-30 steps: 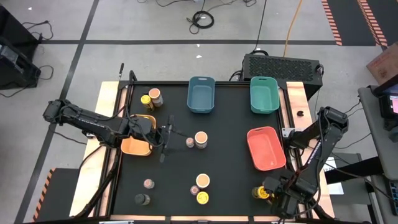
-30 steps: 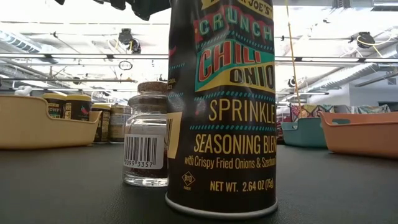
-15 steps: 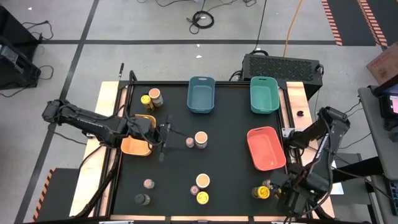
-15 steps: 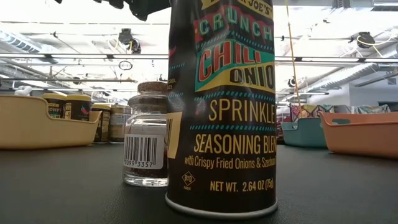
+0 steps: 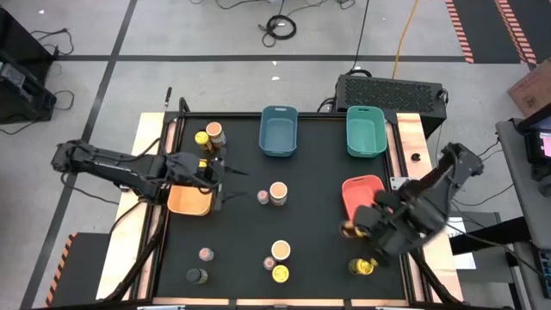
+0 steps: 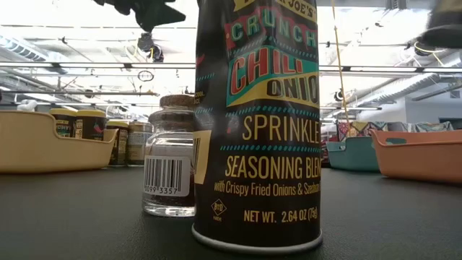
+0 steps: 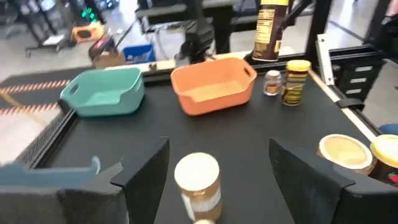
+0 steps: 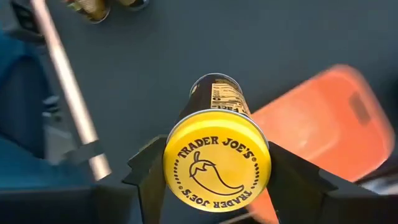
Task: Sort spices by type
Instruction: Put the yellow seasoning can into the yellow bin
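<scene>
Right gripper [image 8: 214,180] clenched on tall dark jar with round yellow lid [image 8: 216,159], lifted off black table [image 5: 318,224]. Just behind it, red plastic bin [image 5: 362,191]. Left gripper [image 7: 214,168] released, nothing between its fingers; just ahead, peach-topped round jar [image 7: 198,180]; farther ahead, orange plastic bin [image 7: 214,87].

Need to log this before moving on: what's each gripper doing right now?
Left gripper: open, empty, a white-lidded jar ahead between its fingers.
Right gripper: shut on a yellow-lidded jar, near the red bin.
</scene>
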### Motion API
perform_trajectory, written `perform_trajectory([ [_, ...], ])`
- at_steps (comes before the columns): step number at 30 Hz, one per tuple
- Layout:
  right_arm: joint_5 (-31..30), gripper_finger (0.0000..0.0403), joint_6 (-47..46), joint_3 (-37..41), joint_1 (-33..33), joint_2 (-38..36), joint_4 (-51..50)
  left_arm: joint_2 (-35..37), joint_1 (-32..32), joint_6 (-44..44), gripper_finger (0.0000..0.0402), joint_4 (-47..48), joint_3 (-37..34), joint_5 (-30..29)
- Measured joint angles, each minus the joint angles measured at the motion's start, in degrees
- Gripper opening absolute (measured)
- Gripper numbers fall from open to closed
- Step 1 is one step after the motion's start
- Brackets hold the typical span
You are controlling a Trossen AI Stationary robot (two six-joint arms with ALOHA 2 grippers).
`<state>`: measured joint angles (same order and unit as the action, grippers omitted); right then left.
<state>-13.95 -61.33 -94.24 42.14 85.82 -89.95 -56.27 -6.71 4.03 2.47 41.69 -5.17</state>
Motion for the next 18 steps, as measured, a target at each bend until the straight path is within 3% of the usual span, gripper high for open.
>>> perform_trajectory([
  [5,0.1,0.0216,19.2,0.0,-11.2,0.2,2.8,0.0,1.4,-2.3,0.0276,3.8,0.0,0.3],
  [10,1.5,0.0217,41.1,0.0,-22.4,0.2,13.4,0.0,1.5,-3.8,0.0276,5.8,0.0,0.6],
  [18,10.6,0.0218,64.8,0.0,-39.5,2.5,29.3,0.2,2.2,-8.4,0.0276,8.2,0.3,1.5],
])
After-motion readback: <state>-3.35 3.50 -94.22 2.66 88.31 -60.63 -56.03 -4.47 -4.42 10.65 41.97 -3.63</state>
